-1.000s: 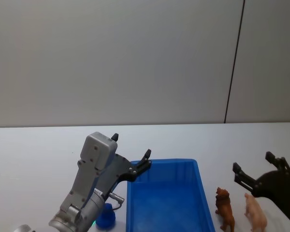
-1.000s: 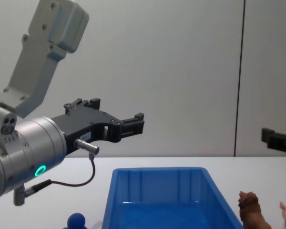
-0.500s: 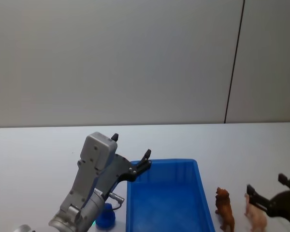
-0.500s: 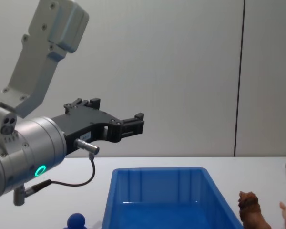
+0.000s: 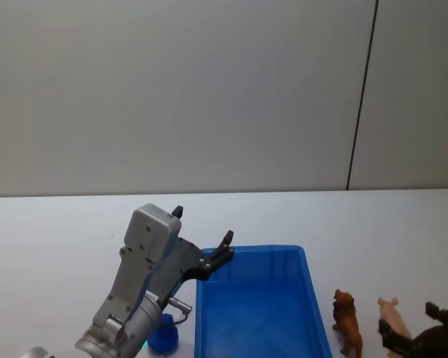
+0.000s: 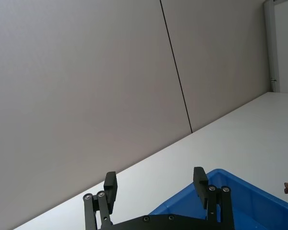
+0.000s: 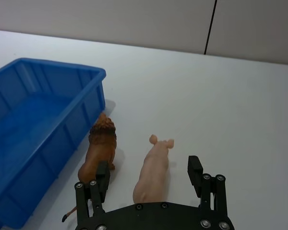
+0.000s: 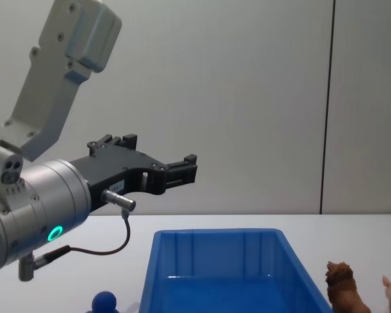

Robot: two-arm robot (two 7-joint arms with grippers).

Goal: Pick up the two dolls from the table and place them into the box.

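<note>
The blue box [image 5: 254, 250] stands open on the white table [image 5: 60, 239]. A reddish-brown lion doll [image 5: 347, 321] stands just right of the box, also seen as the lion [image 7: 100, 143] close to the box wall [image 7: 62, 139]. The deep blue doll [image 5: 164, 335] with a round head [image 8: 104, 302] sits left of the box, partly behind my left arm. My left gripper [image 5: 201, 235] hangs open and empty over the box's far left corner. My right gripper [image 7: 149, 167] is open, low at the right, one fingertip [image 7: 103, 170] by the lion's rear.
A pink pig figure [image 7: 153, 167] lies right of the lion, in line with the gap between the right gripper's fingers. Bare white tabletop stretches beyond the box to a grey wall [image 5: 209, 97].
My right gripper has dropped and drawn back toward the near right, ending low behind the pig and lion. The left arm, box and dolls have not moved.
</note>
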